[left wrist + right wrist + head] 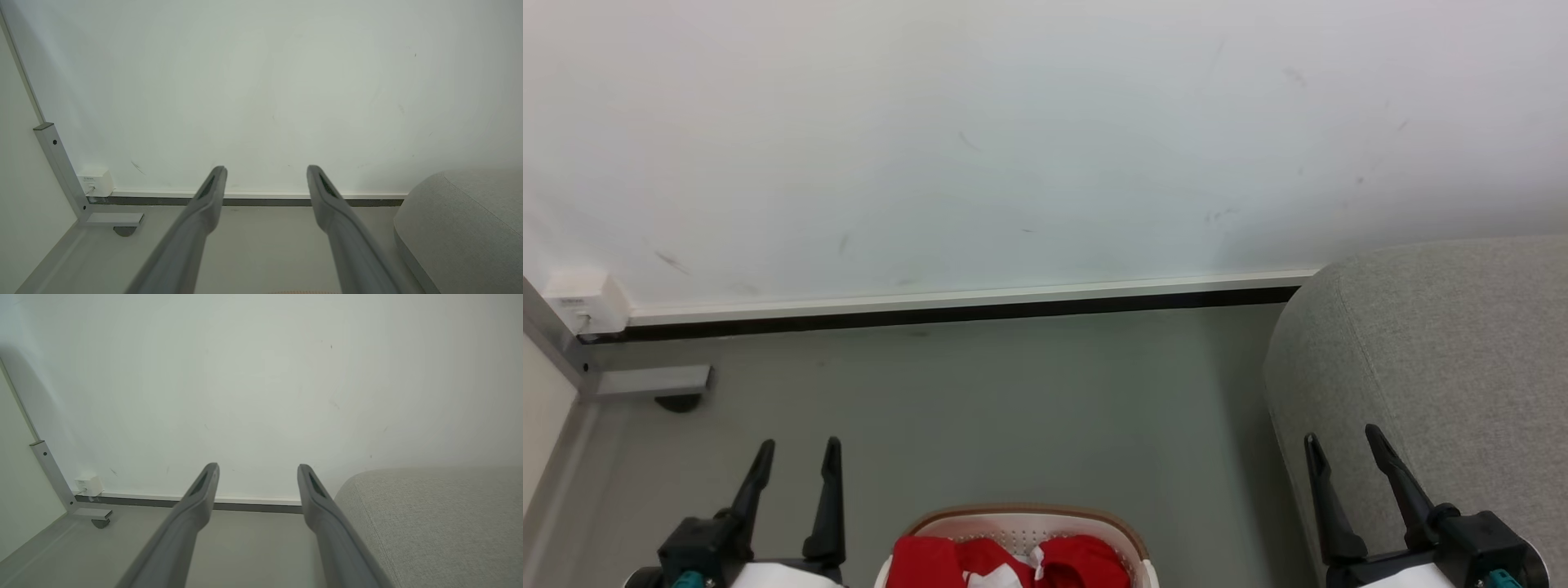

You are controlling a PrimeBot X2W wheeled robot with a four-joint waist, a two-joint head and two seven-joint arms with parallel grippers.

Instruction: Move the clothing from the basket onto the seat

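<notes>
At bottom centre of the head view: basket, cream-white plastic, rounded corners, brown rim band, small round perforations across the inner far wall; near part cut off by the picture's edge.

Inside the basket: clothing, soft red jersey fabric, crumpled into two low mounds, scraps of white trim between them, heaped close to rim height.

Right of the basket, across a strip of floor and not touching it: seat, large, grey woven upholstery, coarse visible weave, padded rounded corner, one seam line along the edge.

Just left of the basket: left gripper, two long dark tapered fingers, matte, a narrow slot-shaped recess on each inner face near the tip; spread wide, nothing between them, tips aimed past the basket toward the wall.

Right of the basket, in front of the seat's near face: right gripper, same build, black knuckle block with a teal fitting; likewise spread wide and empty.

Beyond the basket: floor, smooth matte grey; black skirting strip under a white ledge; wall, flat white, faint dark scuffs.

Far left of the basket, at the wall's foot: socket box, small, white plastic, boxy; metal post, grey, square-section, flat foot bar, dark round pad beneath.
</notes>
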